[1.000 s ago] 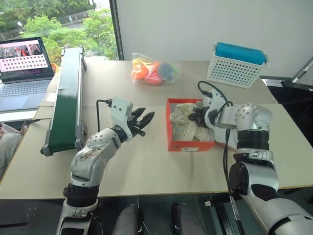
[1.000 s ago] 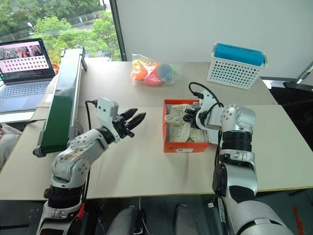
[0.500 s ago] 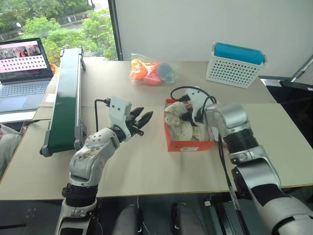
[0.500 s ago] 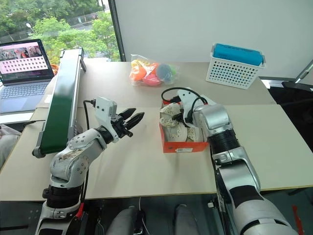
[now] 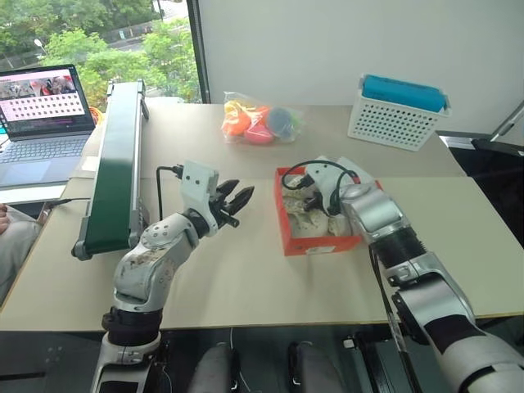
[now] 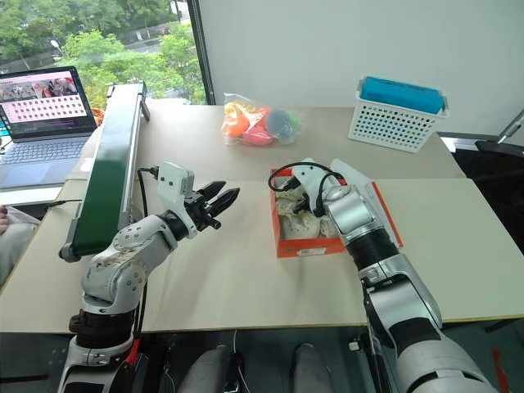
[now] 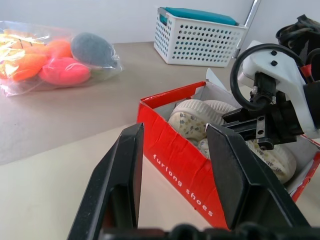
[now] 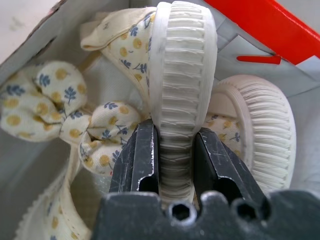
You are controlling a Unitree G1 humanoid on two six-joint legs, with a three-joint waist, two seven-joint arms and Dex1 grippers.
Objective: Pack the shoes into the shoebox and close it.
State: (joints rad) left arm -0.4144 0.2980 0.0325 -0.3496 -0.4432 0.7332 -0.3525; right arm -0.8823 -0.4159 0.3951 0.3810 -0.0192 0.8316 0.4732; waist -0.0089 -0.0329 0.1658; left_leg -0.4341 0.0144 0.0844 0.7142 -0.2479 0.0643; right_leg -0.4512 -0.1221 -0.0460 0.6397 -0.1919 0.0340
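Observation:
The orange-red shoebox (image 5: 307,242) stands open on the table's middle, its lid (image 6: 386,214) lying flat on the right side. Both cream-white shoes with small flower print are inside it. My right gripper (image 5: 310,199) reaches down into the box, shut on the ribbed sole of one shoe (image 8: 182,75) that stands on edge. The other shoe (image 8: 262,131) lies right beside it against the white lining. My left gripper (image 5: 238,204) hovers to the left of the box, open and holding nothing, pointing at the box's red wall (image 7: 177,160).
A green conveyor (image 5: 115,164) runs along the left side, a laptop (image 5: 45,106) beyond it. A clear bag of colourful toys (image 5: 258,123) lies at the back, and a white perforated basket (image 5: 395,116) with a teal item sits at the back right.
My right wrist has rolled and sunk, bringing the gripper a little further left inside the box. The left arm has stayed put.

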